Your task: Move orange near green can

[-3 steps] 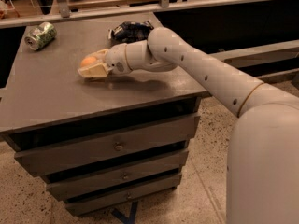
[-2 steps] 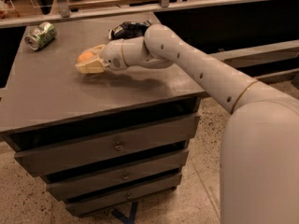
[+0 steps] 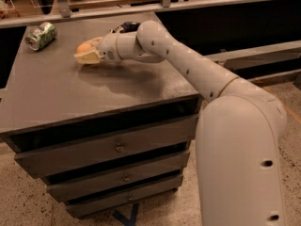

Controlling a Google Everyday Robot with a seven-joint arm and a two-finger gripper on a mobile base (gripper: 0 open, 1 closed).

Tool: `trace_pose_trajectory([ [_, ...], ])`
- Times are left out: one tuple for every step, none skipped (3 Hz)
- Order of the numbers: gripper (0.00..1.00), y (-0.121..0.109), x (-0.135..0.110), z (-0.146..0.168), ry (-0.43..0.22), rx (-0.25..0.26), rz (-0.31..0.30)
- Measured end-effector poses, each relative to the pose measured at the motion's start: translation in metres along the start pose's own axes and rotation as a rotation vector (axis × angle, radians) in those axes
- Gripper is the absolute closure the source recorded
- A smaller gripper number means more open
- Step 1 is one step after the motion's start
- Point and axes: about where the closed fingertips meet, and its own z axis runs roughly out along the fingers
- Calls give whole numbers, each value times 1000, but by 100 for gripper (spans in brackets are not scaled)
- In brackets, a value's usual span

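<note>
The orange is a small round fruit held between the pale fingers of my gripper, just above the grey cabinet top. The gripper is shut on the orange, and only the fruit's top shows between the fingers. The green can lies on its side at the far left corner of the cabinet top, silver end toward the front left. The gripper with the orange is to the right of the can, about a can's length away.
A dark wrinkly snack bag lies behind my arm at the back of the cabinet top. The cabinet has several drawers below. A pale metal rail and wooden surfaces run behind it. Speckled floor lies to the right.
My arm has moved the orange to the left and farther back across the cabinet top, closer to the green can. The can has not moved.
</note>
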Motion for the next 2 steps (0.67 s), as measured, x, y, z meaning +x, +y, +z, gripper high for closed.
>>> trace_pose_trajectory([
  [100, -33, -16, 13, -11, 64, -17],
  [100, -57, -29, 26, 4, 97, -37],
])
